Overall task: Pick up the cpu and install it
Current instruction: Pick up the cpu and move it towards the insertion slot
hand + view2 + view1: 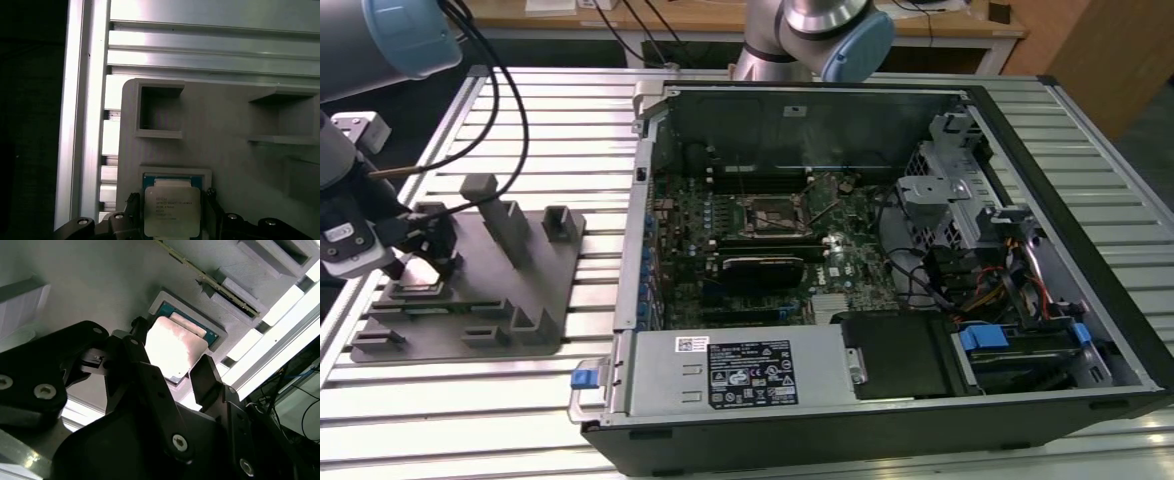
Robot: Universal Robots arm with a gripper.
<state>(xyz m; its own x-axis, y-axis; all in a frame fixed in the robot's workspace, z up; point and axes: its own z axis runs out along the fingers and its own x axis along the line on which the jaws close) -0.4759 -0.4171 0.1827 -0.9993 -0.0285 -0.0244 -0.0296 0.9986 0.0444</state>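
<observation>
Exterior view first: the gripper point(423, 270) is down low over the grey tray point(540, 300), at the tray's end toward the exterior view's left. The tray lies flat on the slatted metal table point(480, 400). A few upright posts point(507, 228) rise from the tray just beside the gripper, on the exterior view's right of it. Black cables point(500, 100) loop down toward the wrist above the tray. The open computer case point(1087, 150) sits near the tray on the exterior view's right, with a strip of bare table between them. Inside it the motherboard socket point(770, 212) is well apart from the tray.

Both wrist views are where you really see it. The cpu point(171, 210) lies flat in a shallow square pocket of the tray, silver top up, with a thin greenish rim showing around it. The gripper is drawn in narrow on it, with the black fingers point(207, 380) snug against two opposite edges and the chip right between them. So it looks gripped, but it's seated down in the pocket and not lifted out yet.

In the first wrist view, another square pocket point(160, 110) sits in the tray just beyond the cpu's pocket.
</observation>
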